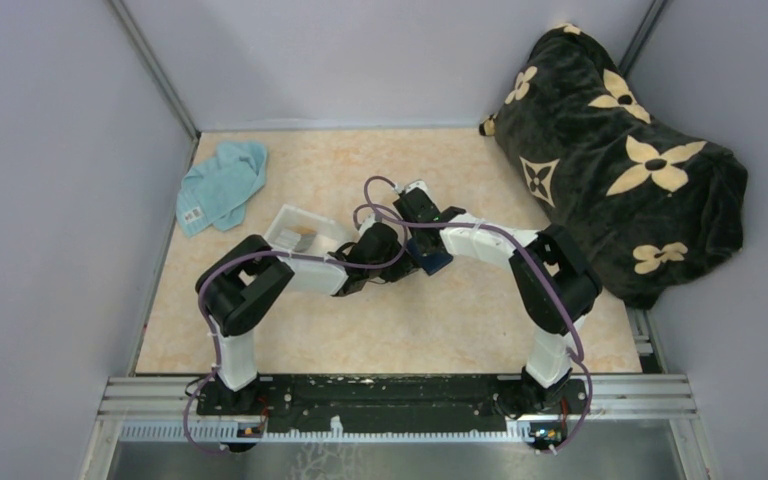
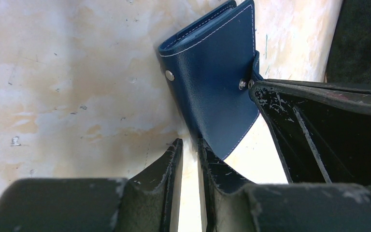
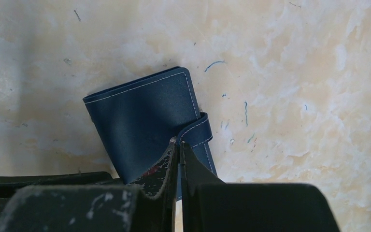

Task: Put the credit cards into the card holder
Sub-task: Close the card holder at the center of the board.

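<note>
The card holder (image 2: 212, 82), a dark navy-blue wallet with white stitching, stands tilted on one edge on the table at the centre (image 1: 436, 262). Its snap strap (image 3: 199, 129) is pinched by my right gripper (image 3: 178, 142), which is shut on it. One right finger (image 2: 314, 130) shows at the wallet's side in the left wrist view. My left gripper (image 2: 189, 142) sits just below the wallet's lower corner, its jaws a narrow gap apart with only table between them. A greyish credit card (image 1: 305, 240) lies in the clear tray.
The clear plastic tray (image 1: 285, 222) stands left of the arms' wrists. A teal cloth (image 1: 222, 185) lies at the back left. A big black blanket with cream flowers (image 1: 620, 150) fills the back right corner. Grey walls close in on both sides.
</note>
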Robot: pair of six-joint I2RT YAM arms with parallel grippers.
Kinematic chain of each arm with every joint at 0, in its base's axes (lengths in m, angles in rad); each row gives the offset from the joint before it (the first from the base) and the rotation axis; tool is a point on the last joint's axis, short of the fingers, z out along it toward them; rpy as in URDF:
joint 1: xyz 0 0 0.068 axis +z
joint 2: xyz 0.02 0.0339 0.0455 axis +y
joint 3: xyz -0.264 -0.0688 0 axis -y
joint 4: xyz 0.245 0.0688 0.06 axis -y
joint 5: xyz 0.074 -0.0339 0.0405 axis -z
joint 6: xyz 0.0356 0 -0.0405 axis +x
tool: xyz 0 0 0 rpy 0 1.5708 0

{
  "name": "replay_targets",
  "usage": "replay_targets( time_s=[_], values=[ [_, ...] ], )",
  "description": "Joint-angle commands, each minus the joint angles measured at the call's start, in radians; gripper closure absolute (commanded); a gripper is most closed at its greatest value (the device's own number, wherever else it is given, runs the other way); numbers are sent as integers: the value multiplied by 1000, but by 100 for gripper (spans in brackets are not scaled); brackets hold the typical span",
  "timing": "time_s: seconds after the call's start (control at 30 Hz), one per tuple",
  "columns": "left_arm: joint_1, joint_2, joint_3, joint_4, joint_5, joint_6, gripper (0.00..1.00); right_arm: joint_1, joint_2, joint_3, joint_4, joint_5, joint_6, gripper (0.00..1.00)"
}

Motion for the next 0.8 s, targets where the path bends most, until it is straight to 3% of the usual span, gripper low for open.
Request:
replay_targets(
  time_s=[0.0, 0.77],
  values=[
    [1, 52, 0, -93, -17, 28, 75, 17, -24, 16, 12, -16, 9, 97],
    [3, 50, -8, -92, -15, 24, 75, 19, 22, 7, -9, 10, 8, 99]
  ],
)
